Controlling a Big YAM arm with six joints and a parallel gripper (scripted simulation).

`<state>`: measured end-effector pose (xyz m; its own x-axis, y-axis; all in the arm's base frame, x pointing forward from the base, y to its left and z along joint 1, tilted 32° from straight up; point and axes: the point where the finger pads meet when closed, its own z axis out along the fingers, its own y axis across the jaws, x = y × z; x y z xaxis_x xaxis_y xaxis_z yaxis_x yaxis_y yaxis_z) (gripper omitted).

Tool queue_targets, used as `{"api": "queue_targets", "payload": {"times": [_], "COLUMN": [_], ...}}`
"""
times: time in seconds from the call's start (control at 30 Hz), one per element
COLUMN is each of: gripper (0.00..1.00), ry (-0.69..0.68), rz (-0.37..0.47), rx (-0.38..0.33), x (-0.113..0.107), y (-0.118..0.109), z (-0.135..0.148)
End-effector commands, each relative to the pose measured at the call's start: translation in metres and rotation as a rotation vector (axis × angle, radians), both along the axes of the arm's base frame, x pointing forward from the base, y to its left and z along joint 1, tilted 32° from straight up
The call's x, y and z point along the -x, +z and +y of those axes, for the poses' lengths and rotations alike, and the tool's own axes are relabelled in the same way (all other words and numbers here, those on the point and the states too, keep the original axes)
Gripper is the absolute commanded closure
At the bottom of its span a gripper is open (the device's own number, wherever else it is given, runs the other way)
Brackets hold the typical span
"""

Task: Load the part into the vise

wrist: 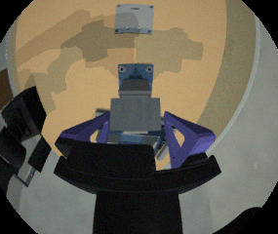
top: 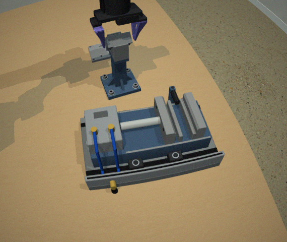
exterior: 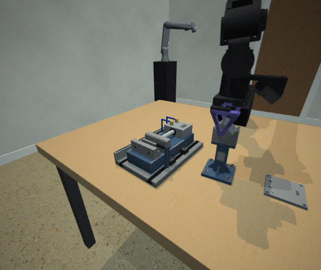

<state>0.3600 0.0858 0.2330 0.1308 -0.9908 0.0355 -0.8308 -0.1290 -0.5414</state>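
The grey part (top: pixel 119 38) lies on top of the V-block (top: pixel 119 53), which stands on a blue pedestal behind the vise. My gripper (top: pixel 119 41) hangs straight over it, open, with one purple finger on each side of the part and not gripping it. The wrist view shows the part (wrist: pixel 135 113) between the spread fingers. In the exterior view the near finger of the gripper (exterior: pixel 224 127) hides most of the part. The infeed plate (top: pixel 98 53) is bare. The vise (top: pixel 148 135) is open, with its fixed jaw (top: pixel 194 114), two low bars (top: pixel 181 119) and black work stop (top: pixel 174 95) free.
The moving jaw (top: pixel 164 119) sits on the white cylinder rod (top: pixel 139 122). Blue air hoses (top: pixel 107 149) run down the vise's near left side. The infeed plate also shows at the right (exterior: pixel 285 190). A dark pillar with a grey arm (exterior: pixel 165 81) stands behind the table.
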Motion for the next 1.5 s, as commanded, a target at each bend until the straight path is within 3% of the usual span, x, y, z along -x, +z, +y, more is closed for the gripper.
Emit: {"api": "queue_targets", "payload": {"times": [0.0,0.33,0.43,0.47,0.63,0.73,0.83,1.03,1.1,1.47], "gripper": [0.19,0.19,0.19,0.19,0.19,0.19,0.19,0.19,0.19,0.19], "ry": [-0.013,-0.074,-0.08,-0.084,-0.118,-0.134,-0.154,-0.175,-0.19,-0.25], "rz": [-0.002,-0.033,-0.028,0.009,-0.042,-0.029,-0.051,-0.035,-0.058,-0.059], "rx": [0.007,0.093,0.105,0.133,0.158,0.195,0.213,0.263,0.267,0.375], "x": [-0.004,-0.008,-0.006,0.003,-0.008,-0.003,-0.008,-0.002,-0.007,-0.003], "y": [0.008,0.017,0.013,-0.008,0.016,0.006,0.015,0.003,0.014,0.006], "z": [0.009,0.011,0.011,0.007,0.012,0.01,0.012,0.01,0.013,0.011]}}
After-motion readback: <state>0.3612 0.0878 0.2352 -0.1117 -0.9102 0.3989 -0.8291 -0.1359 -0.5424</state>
